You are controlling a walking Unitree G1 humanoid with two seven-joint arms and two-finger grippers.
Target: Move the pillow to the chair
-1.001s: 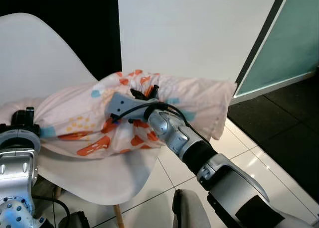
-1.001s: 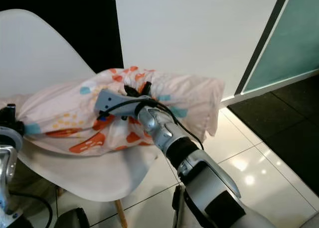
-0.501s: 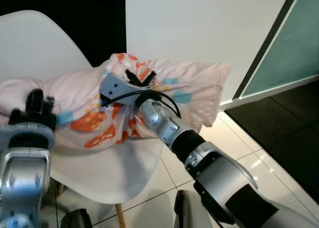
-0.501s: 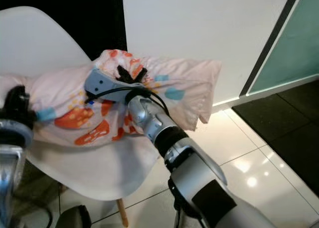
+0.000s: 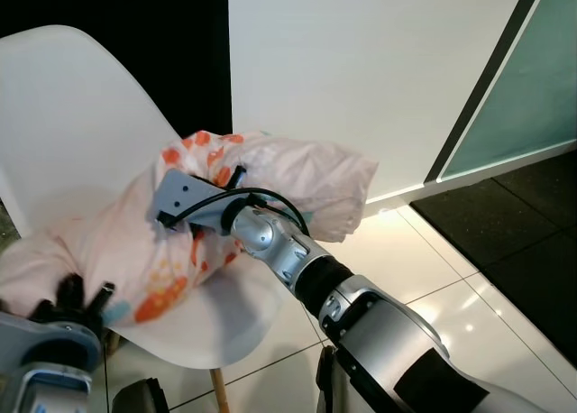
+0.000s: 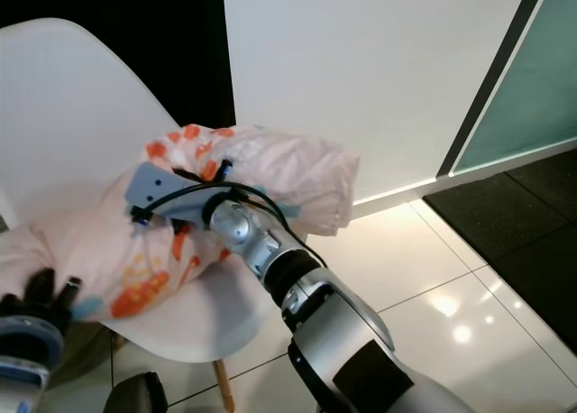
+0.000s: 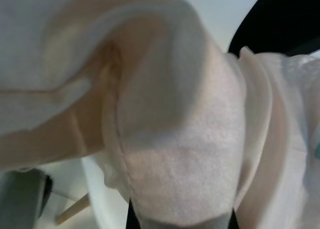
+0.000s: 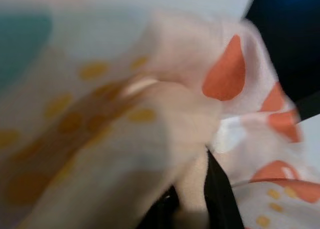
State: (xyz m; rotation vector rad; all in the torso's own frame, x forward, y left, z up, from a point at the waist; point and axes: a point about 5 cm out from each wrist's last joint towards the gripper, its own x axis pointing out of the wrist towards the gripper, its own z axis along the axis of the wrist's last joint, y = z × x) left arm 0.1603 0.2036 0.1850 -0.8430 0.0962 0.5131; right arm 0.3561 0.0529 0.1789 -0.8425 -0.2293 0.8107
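The pillow (image 5: 302, 174), pale pink with orange, yellow and teal prints, lies slumped across the seat of the white moulded chair (image 5: 81, 106). Its right end hangs past the seat's edge. My right gripper (image 5: 236, 173) is at the pillow's top, shut on a bunch of its fabric. The right wrist view has a black finger (image 8: 217, 189) pressed into the printed cloth. My left gripper (image 5: 84, 294) is low at the pillow's left end, by the seat's front edge, shut on the fabric. In the left wrist view, plain pink pillow cloth (image 7: 175, 139) bulges between the fingers.
A white wall (image 5: 361, 61) stands behind the chair, with a dark opening to its left. A teal glass panel (image 5: 532, 97) in a black frame is at the right. Glossy white tiles (image 5: 424, 269) and dark flooring (image 5: 523, 215) lie below. The chair's wooden leg (image 5: 216, 390) shows underneath.
Both grippers have come down with the pillow. It has dropped from above the seat onto the chair, and its left end has sunk lowest.
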